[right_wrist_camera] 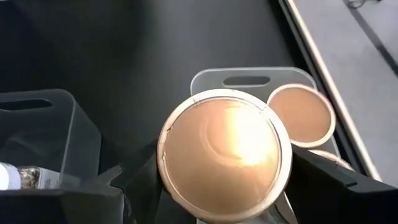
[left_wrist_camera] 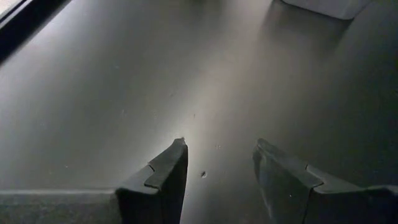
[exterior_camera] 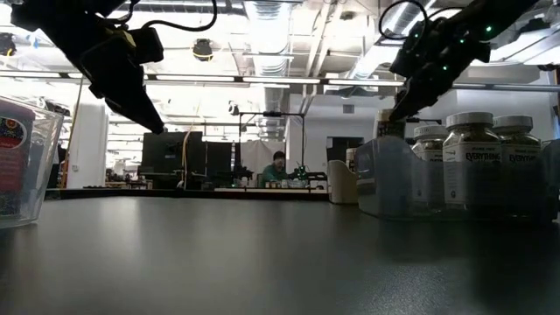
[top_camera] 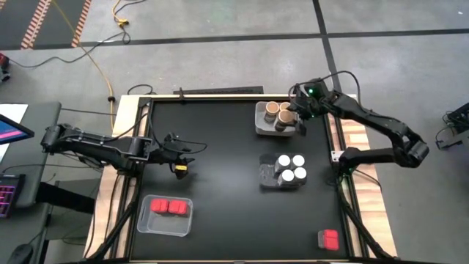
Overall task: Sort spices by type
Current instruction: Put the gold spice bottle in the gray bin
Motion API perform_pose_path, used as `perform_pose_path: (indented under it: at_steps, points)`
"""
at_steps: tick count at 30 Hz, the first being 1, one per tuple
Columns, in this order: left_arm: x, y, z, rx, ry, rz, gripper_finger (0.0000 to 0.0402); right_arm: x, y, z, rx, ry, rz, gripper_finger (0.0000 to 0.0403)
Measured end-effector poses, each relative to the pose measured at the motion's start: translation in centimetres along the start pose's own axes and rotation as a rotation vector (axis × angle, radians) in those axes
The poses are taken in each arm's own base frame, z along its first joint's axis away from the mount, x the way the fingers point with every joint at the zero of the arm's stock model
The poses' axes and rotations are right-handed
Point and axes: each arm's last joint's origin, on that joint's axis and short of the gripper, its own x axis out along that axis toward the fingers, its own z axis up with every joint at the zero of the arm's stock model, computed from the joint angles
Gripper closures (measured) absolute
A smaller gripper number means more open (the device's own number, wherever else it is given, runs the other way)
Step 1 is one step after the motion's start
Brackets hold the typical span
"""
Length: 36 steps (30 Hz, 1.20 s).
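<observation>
My right gripper [top_camera: 298, 117] is shut on a brown cork-topped jar [right_wrist_camera: 224, 152] over the far clear tray [top_camera: 262, 129], where other cork-topped jars [top_camera: 272, 110] stand. White-lidded jars [top_camera: 290, 169] stand in a second tray in the middle. Two red boxes [top_camera: 169, 207] lie in a tray near the front left, and one more red box [top_camera: 329, 239] lies on the table at the front right. My left gripper [top_camera: 180, 158] hangs above bare table left of centre, slightly open, with nothing between its fingers [left_wrist_camera: 165, 180]. My right gripper pinches the cork-topped jar between its two fingers, one on each side of the round body just under the cork lid [right_wrist_camera: 171, 186]. The fingers slant down from the table's right side. The jar is held upright, lifted clear of the tray.
Wooden rails [top_camera: 350, 132] edge the black table. In the right wrist view the tray's handle slot [right_wrist_camera: 247, 81] and a neighbouring cork lid [right_wrist_camera: 301, 115] lie just beyond the held jar. Bare black table [top_camera: 220, 183] stretches between the trays.
</observation>
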Motion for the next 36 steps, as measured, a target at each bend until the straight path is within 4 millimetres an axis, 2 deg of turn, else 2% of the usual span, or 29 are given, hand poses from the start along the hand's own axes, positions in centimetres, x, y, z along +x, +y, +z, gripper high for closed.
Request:
perform_pose_path:
  at_steps: [10, 21, 36]
  points:
    - [0.0, 0.0, 0.0, 0.000, 0.000, 0.001, 0.0231, 1.9, -0.8, -0.4, -0.003, 0.028, 0.032, 0.0101]
    - [0.0, 0.0, 0.0, 0.001, -0.002, 0.008, 0.0231, 1.3, -1.0, -0.4, -0.024, 0.023, -0.015, 0.0101]
    - [0.0, 0.0, 0.0, 0.003, -0.004, 0.015, 0.0231, 1.5, -1.2, -0.9, -0.013, 0.013, 0.003, 0.0101]
